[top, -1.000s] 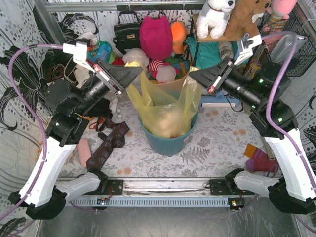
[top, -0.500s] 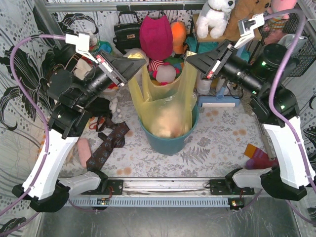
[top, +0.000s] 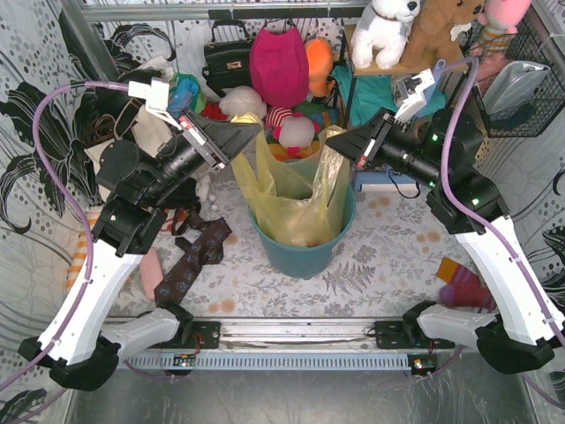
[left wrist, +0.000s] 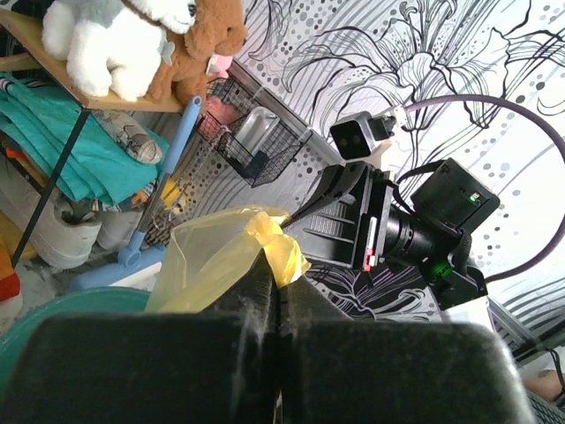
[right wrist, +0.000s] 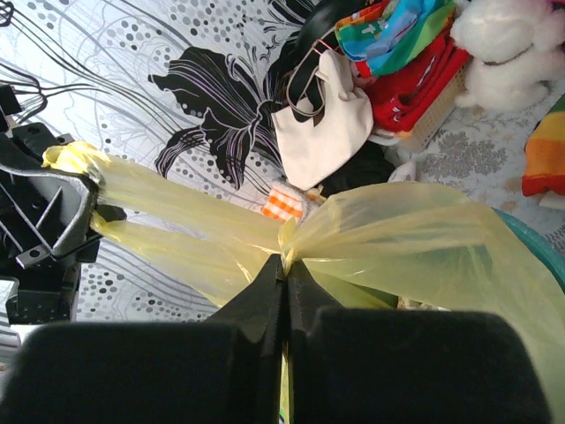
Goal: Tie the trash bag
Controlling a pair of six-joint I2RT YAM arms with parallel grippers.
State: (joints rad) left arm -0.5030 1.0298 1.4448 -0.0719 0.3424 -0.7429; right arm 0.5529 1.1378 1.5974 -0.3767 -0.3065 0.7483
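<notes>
The trash bag (top: 296, 199), thin yellow-green plastic, stands in a round teal bin (top: 305, 256) at the table's middle, with pale crumpled stuff showing through. Its mouth is drawn up into two ears. My left gripper (top: 255, 133) is shut on the left ear, which pokes out past the tips as a yellow tuft (left wrist: 281, 252). My right gripper (top: 330, 147) is shut on the right ear (right wrist: 424, 230), the plastic bunching at its tips (right wrist: 285, 259). The two grippers face each other above the bin, a short gap between them.
Behind the bin lie a pink bag (top: 279, 62), a black handbag (top: 228, 60) and soft toys. A shelf with plush animals (top: 388, 31) and a wire basket (top: 516, 84) stand at the back right. A cream tote (right wrist: 322, 124) hangs left. Dark patterned cloth (top: 190, 256) and a sock (top: 463, 287) lie on the table.
Both grippers rose with the bag's ears, then came back down. The right arm has shifted left, and the plastic between the grippers hangs slacker now.
</notes>
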